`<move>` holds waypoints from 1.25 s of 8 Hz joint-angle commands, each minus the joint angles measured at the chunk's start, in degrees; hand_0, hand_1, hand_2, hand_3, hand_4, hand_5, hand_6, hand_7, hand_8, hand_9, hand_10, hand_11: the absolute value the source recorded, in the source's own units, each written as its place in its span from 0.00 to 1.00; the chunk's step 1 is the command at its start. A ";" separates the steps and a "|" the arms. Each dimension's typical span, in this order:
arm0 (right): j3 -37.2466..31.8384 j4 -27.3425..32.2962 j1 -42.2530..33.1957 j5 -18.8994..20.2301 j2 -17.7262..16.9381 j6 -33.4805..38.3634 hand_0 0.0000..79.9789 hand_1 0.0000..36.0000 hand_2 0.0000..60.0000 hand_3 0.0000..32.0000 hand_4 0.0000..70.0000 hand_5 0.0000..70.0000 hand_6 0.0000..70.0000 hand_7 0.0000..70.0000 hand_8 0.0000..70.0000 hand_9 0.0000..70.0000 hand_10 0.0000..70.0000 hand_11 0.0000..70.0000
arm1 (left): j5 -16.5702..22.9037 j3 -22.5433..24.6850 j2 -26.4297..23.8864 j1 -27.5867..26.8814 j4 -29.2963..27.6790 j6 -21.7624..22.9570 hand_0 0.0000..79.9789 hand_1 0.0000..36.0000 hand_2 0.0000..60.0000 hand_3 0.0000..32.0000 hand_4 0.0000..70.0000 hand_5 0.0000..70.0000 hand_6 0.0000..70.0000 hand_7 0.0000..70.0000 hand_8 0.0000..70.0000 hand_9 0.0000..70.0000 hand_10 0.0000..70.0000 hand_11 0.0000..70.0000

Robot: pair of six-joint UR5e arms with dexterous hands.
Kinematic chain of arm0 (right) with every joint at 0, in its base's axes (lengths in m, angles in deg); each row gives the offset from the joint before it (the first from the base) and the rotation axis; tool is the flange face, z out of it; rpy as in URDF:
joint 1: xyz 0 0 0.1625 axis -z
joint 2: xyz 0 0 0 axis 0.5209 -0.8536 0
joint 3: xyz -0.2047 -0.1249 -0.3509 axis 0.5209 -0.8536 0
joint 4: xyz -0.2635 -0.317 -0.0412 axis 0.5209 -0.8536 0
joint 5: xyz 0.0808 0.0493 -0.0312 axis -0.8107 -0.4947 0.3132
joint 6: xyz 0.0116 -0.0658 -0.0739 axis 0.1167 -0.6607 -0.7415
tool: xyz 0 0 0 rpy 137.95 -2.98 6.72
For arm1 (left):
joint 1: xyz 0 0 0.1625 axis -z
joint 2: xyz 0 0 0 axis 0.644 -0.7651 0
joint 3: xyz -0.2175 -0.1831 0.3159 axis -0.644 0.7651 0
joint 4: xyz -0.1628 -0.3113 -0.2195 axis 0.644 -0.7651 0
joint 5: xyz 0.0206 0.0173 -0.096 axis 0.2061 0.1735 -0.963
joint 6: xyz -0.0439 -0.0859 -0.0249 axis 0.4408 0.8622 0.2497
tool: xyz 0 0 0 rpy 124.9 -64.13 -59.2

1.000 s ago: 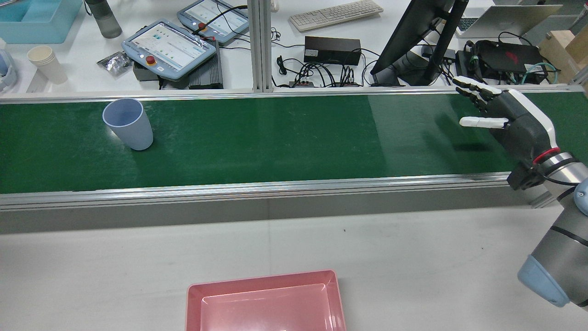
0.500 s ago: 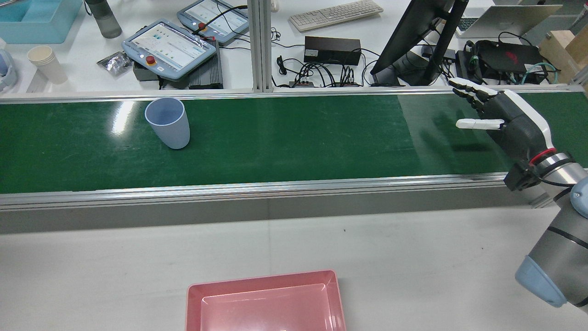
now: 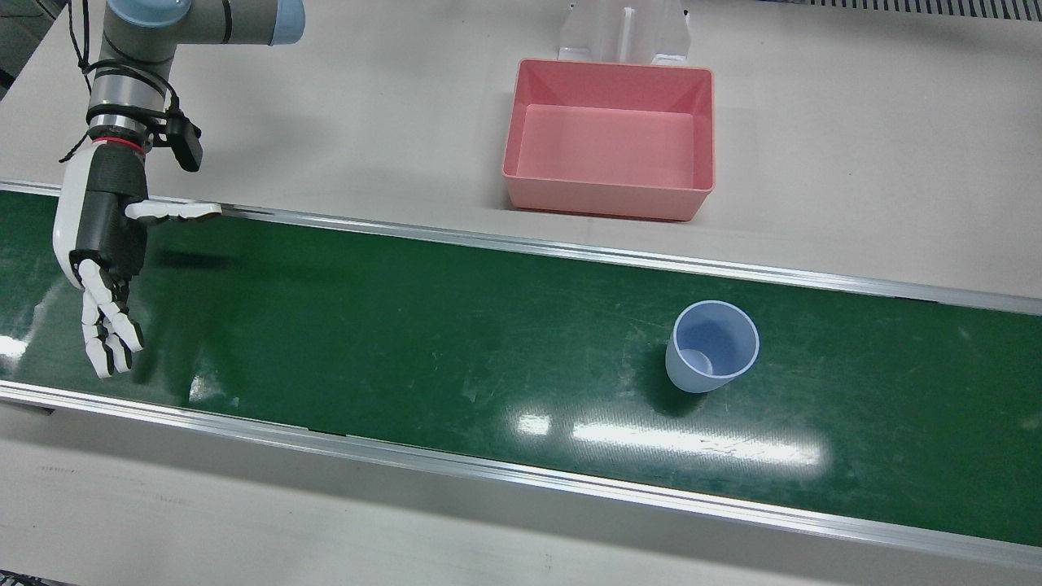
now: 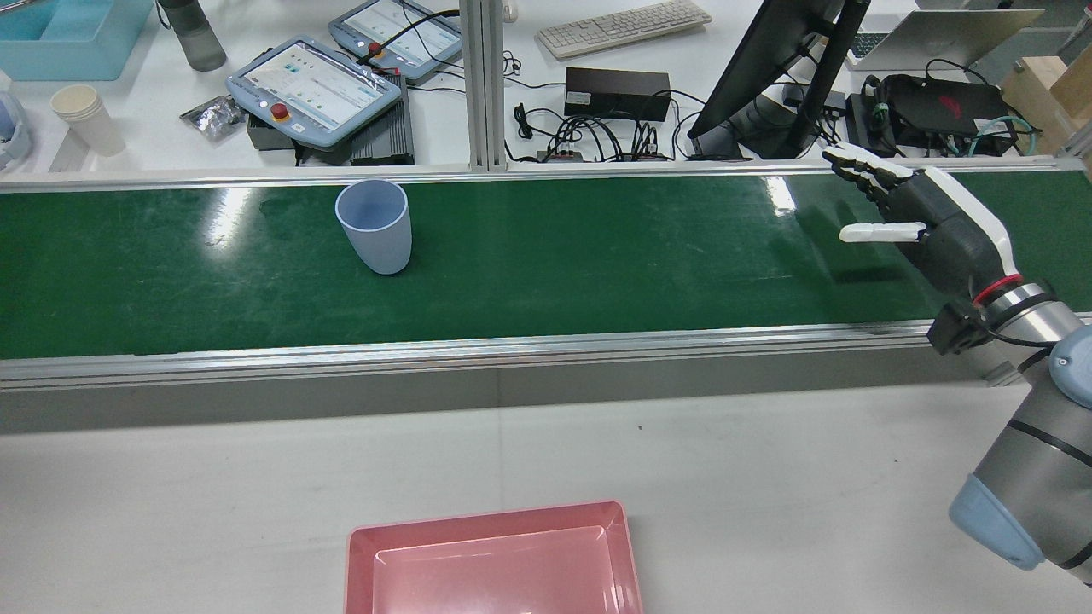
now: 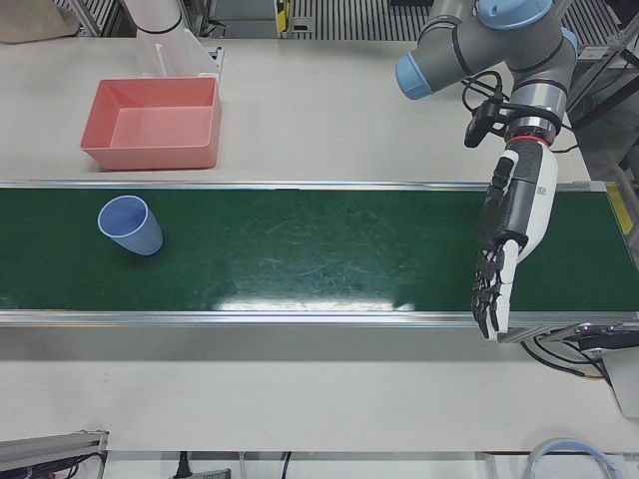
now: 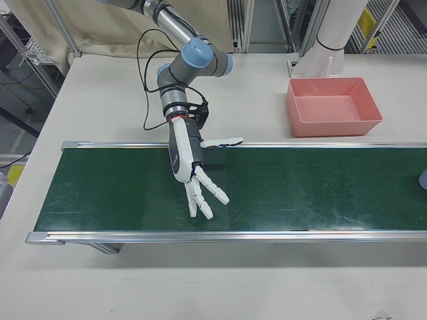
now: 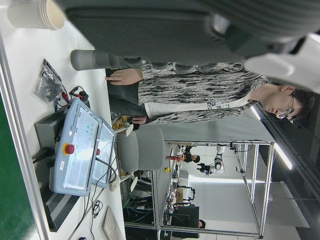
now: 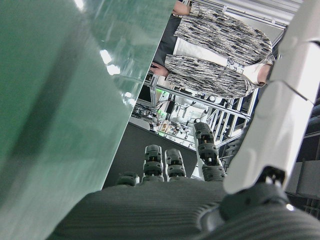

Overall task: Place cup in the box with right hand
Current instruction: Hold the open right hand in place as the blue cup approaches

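Note:
A pale blue cup (image 4: pixel 375 226) stands upright on the green conveyor belt (image 4: pixel 597 256), also seen from above as the cup (image 3: pixel 712 346) and at the left as the cup (image 5: pixel 130 225). My right hand (image 4: pixel 930 230) hovers open over the belt's right end in the rear view, far from the cup, fingers stretched and thumb out. The same right hand (image 3: pixel 102 252) shows at the left in the front view and as the right hand (image 6: pixel 193 167). The empty pink box (image 3: pixel 610 138) sits on the white table beside the belt. My left hand (image 5: pixel 509 239) hangs open over the belt, holding nothing.
Aluminium rails (image 4: pixel 512 350) edge the belt on both sides. Beyond the belt a desk holds teach pendants (image 4: pixel 311 85), a keyboard (image 4: pixel 623 26), a monitor stand and cables. A person (image 7: pixel 200 90) stands near that desk in the left hand view.
The cup has travelled to the right along the belt in the rear view, closer to my right hand. The right hand has shifted slightly left and stays open.

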 commanded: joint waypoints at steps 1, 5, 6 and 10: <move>0.15 0.05 0.73 0.00 1.18 -0.68 0.60 0.44 0.09 0.00 0.00 0.09 0.07 0.26 0.14 0.19 0.00 0.02 | 0.00 0.09 0.00 0.00 0.02 0.00 0.00 0.00 0.00 0.00 0.00 0.00 0.00 0.00 0.00 0.00 0.00 0.00; -0.20 -0.03 2.05 0.00 1.71 -2.17 0.60 0.45 0.11 0.02 0.00 0.09 0.08 0.28 0.15 0.20 0.00 0.01 | 0.00 0.00 0.00 0.00 0.02 0.00 0.00 0.00 0.00 0.00 0.00 0.00 0.00 0.00 0.00 0.00 0.00 0.00; -0.20 -0.03 2.23 -0.09 1.71 -2.09 0.60 0.45 0.10 0.00 0.00 0.09 0.08 0.28 0.15 0.20 0.00 0.02 | 0.00 0.09 0.00 0.00 -0.07 0.00 0.00 0.00 0.00 0.00 0.00 0.00 0.00 0.00 0.00 0.00 0.00 0.00; -0.55 -0.03 2.40 -0.09 2.50 -2.53 0.59 0.44 0.12 0.00 0.00 0.09 0.08 0.30 0.15 0.20 0.00 0.02 | 0.00 0.00 0.00 0.00 0.02 0.00 0.00 0.00 0.00 0.00 0.00 0.00 0.00 0.00 0.00 0.00 0.00 0.00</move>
